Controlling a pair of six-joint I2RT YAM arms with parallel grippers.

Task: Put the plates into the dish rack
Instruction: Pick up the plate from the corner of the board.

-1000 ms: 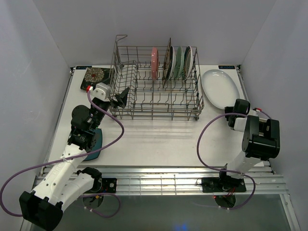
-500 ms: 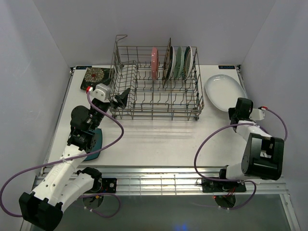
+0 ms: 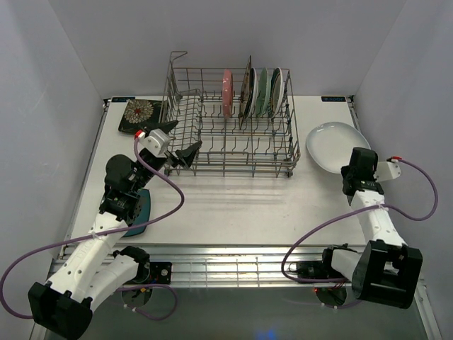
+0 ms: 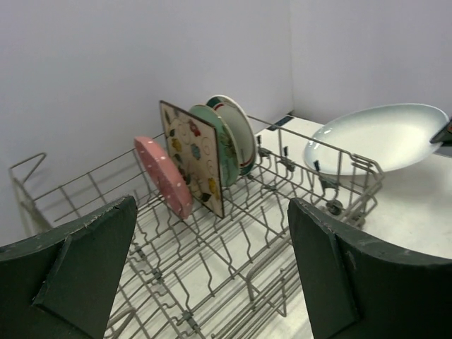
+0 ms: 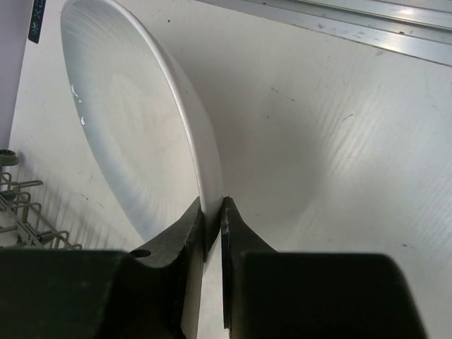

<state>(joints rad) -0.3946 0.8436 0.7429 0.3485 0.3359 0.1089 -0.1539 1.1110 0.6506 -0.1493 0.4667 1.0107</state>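
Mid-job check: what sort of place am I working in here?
Probably a lab test cell, not a kitchen: bare white walls enclose a plain white table, and an aluminium rail runs along its near edge.

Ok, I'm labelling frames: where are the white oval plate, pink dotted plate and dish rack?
white oval plate (image 3: 331, 144), top external view, centre of its face.
pink dotted plate (image 4: 165, 179), left wrist view, its dotted face.
dish rack (image 3: 233, 160), top external view, near wire wall.
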